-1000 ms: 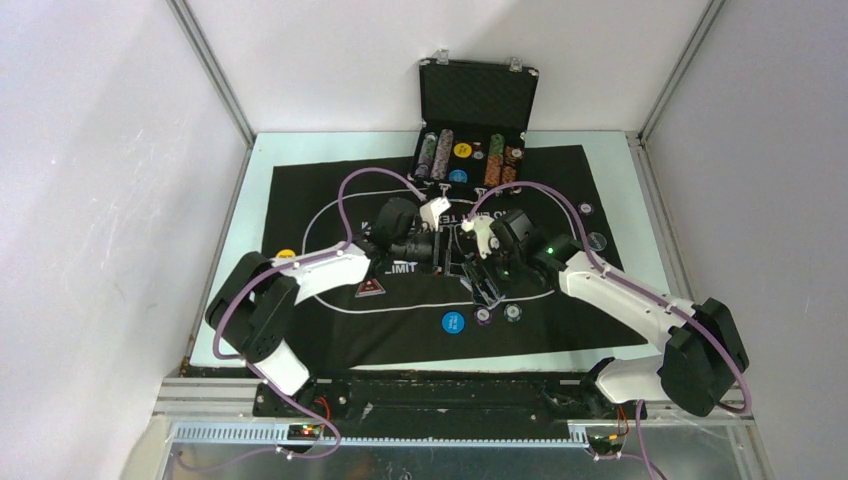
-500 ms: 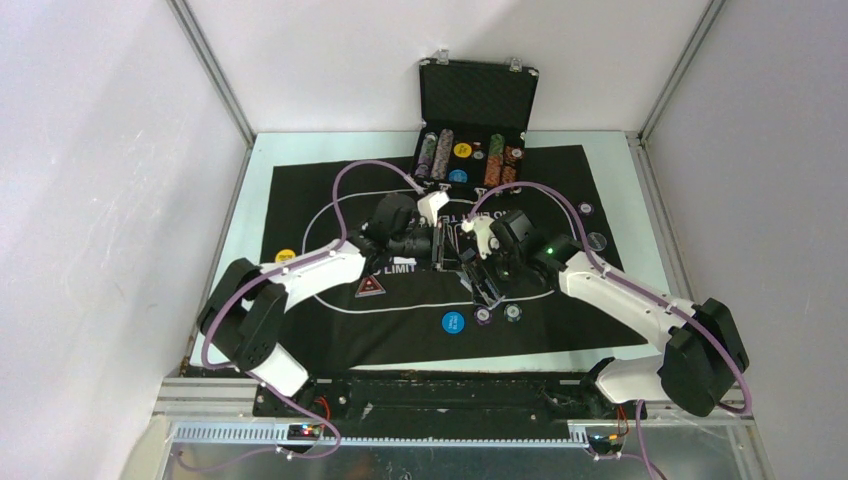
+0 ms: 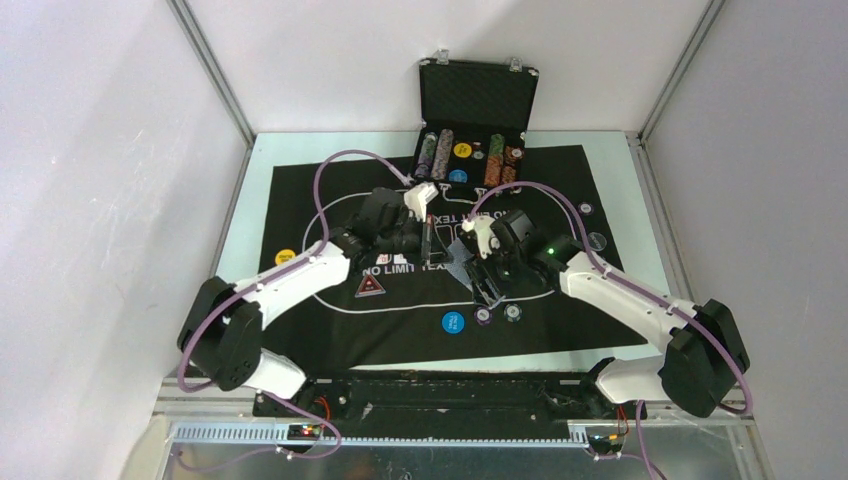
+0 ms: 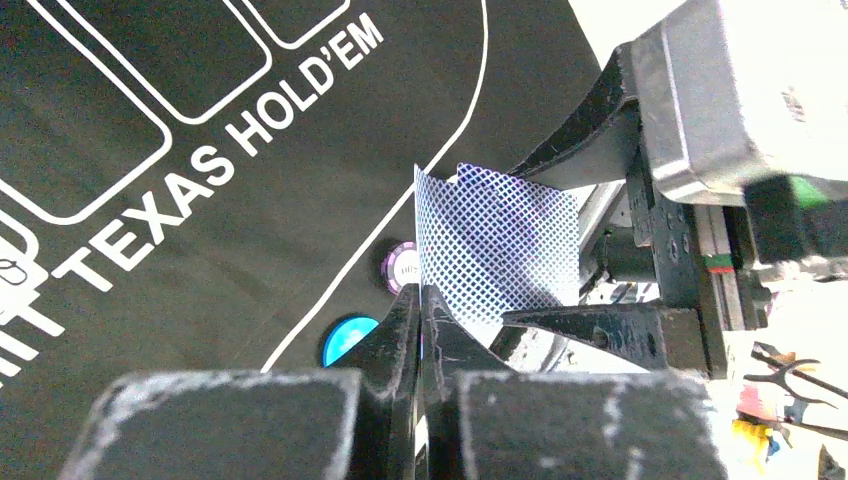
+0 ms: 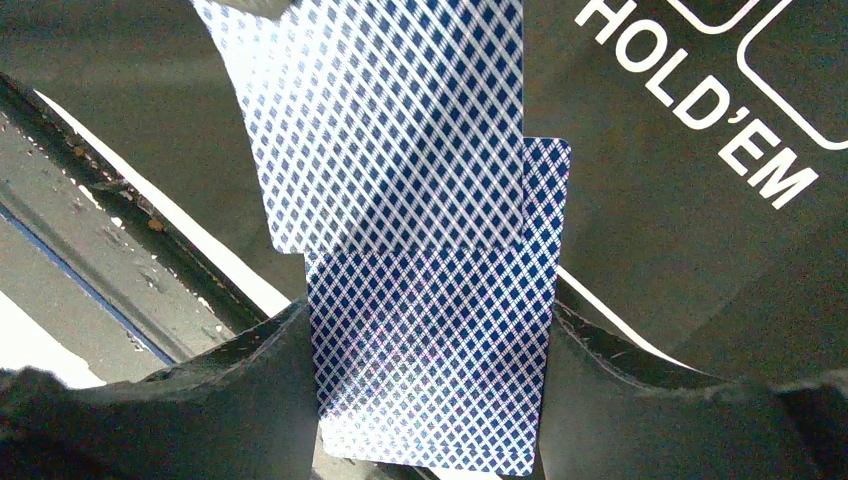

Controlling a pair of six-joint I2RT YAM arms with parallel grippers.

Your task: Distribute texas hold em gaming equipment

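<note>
Left gripper (image 4: 421,300) now withdrawn leftward and pressed together on 1 blue-backed card (image 4: 497,245), near edge blue button (image 3: 453,322) and 2 chips (image 3: 483,316) on black mat (image 3: 300,200), right gripper (image 5: 427,330) clamping card deck (image 5: 430,400) above mat centre, open case (image 3: 478,95) at far edge

Soft, even overhead light: sharp from above, blurred up close.

The top view is bright and flat. The white walls (image 3: 100,150) look washed pale, the black mat (image 3: 310,190) swallows the light, only faint shadows lie under the arms, and the frame rails bow slightly toward the corners. In the left wrist view the left fingers (image 4: 395,340) are dark and out of focus, the mat's lettering is crisp, and the table (image 4: 600,15) blows out to white. In the right wrist view the upper card (image 5: 400,110) is brightly lit with soft diagonal shadow bands, the lower card (image 5: 430,350) sits dimmer in shade, and the right fingers (image 5: 250,380) are blurred.
</note>
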